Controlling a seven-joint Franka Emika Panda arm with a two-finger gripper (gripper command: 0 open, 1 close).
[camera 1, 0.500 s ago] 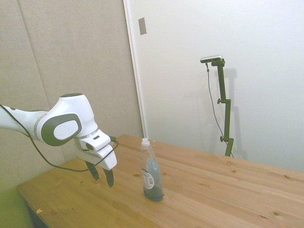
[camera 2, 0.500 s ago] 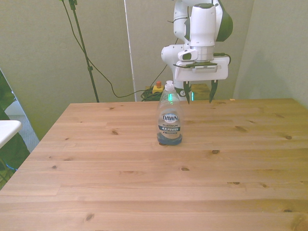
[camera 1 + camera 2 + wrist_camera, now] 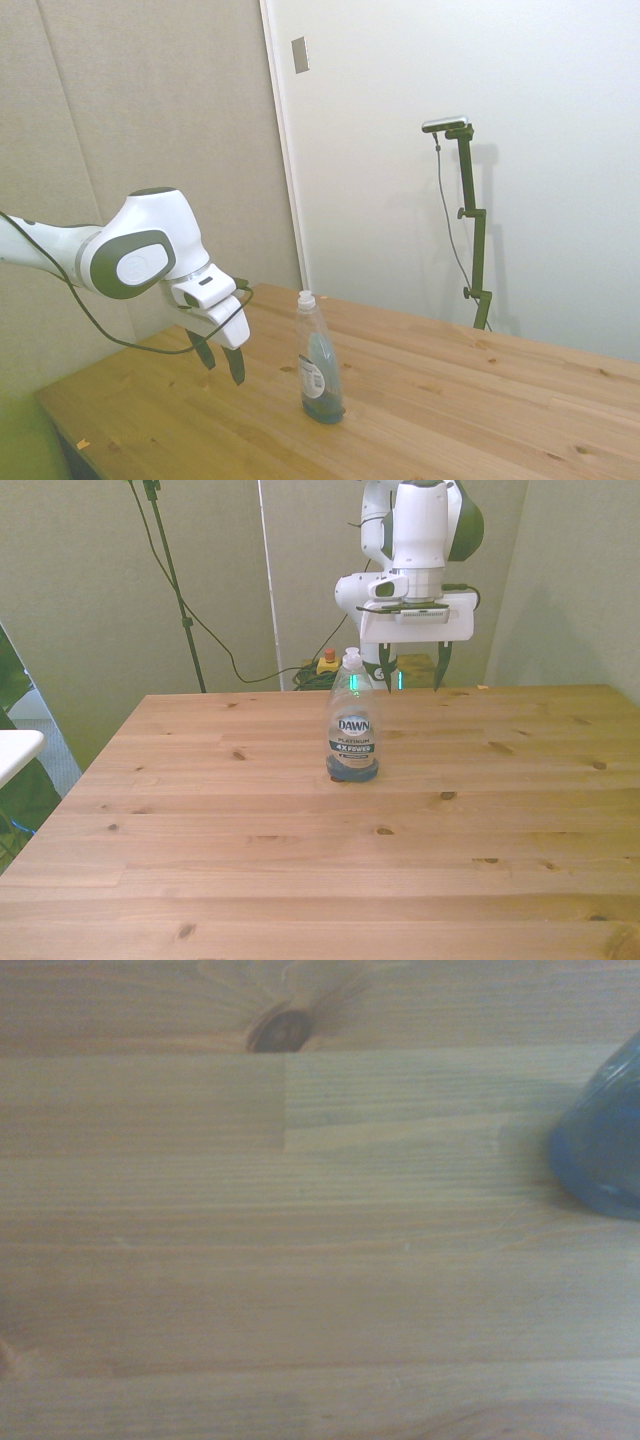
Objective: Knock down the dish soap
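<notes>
- The dish soap (image 3: 319,363) is seen standing upright on the table (image 3: 300,860), roughly midway between the table's two side edges and nearer the far edge, where the robot's base stands, than the near one.
- The bottle is not yet knocked down; only a shallow pool of blue liquid is seen at its base, so it is judged light and easy to topple.
- The claw (image 3: 410,675) is held above the table behind the bottle, toward the far edge, clear of both bottle and wood.
- Its two dark fingers (image 3: 235,365) are spread apart and nothing is held between them.
- This placement is judged a set-up for a push: with the claw at about the bottle's upper height, a nudge toward the near edge would tip it rather than slide it.
- In the front view both fingers show just right of the bottle's neck and cap, so the gap between claw and bottle is better read from the side view, where they stand apart.
- In the wrist view only a blurred blue edge of the bottle's base (image 3: 600,1150) is caught, cut off by the frame; the rest is wood grain and a dark knot (image 3: 281,1031).
- The label's small print cannot be read.
</notes>
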